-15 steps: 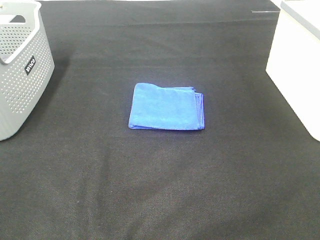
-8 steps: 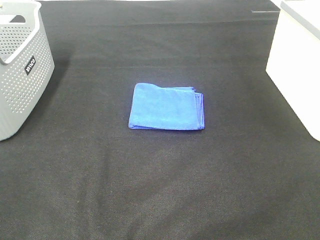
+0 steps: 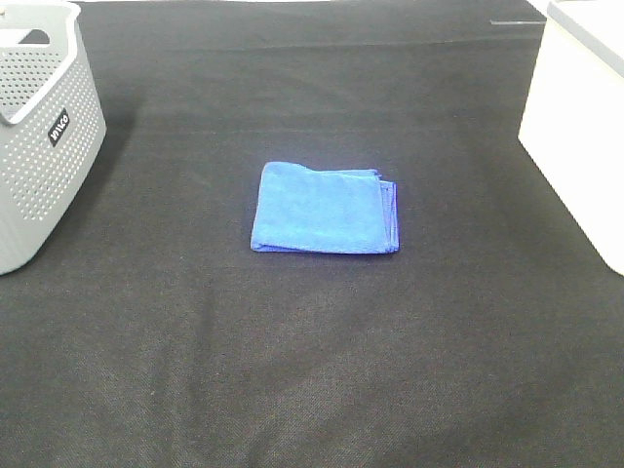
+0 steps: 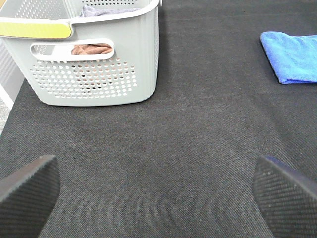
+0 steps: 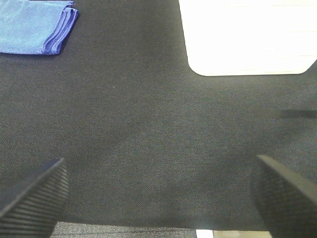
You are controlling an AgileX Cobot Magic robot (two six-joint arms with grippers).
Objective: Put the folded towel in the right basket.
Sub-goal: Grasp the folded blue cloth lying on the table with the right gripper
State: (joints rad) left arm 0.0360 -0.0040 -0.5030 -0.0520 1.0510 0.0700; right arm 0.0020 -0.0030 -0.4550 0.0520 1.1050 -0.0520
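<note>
In the middle of the black table (image 3: 312, 380), the towel (image 3: 325, 210) lies flat and folded, well apart from both baskets. Its stacked edges face the white right basket (image 3: 583, 136), and its smooth fold faces the grey left basket (image 3: 44, 127).

Over the last second nothing has changed. The towel keeps its place and shape, and the high view shows no arm at all. So you should treat the task as not yet begun, with the reach, the grasp, the carry and the drop all ahead of you.

The right gripper (image 5: 158, 196) has its fingers spread wide, with only bare table between them. Its camera sees the towel and the right basket ahead, and neither is close to the fingers. The left gripper (image 4: 157, 196) is spread just as wide and also empty. It looks at the left basket, which holds some brownish cloth, and catches the towel off to one side.

The right arm looks like the natural choice, since the towel's right side and the target basket both lie on its side of the table. You would bring it over the stacked edges, come down, and pinch through every layer. If you catch only the top layer, the towel will likely unfold as it lifts. The left arm seems to have no part to play here.
</note>
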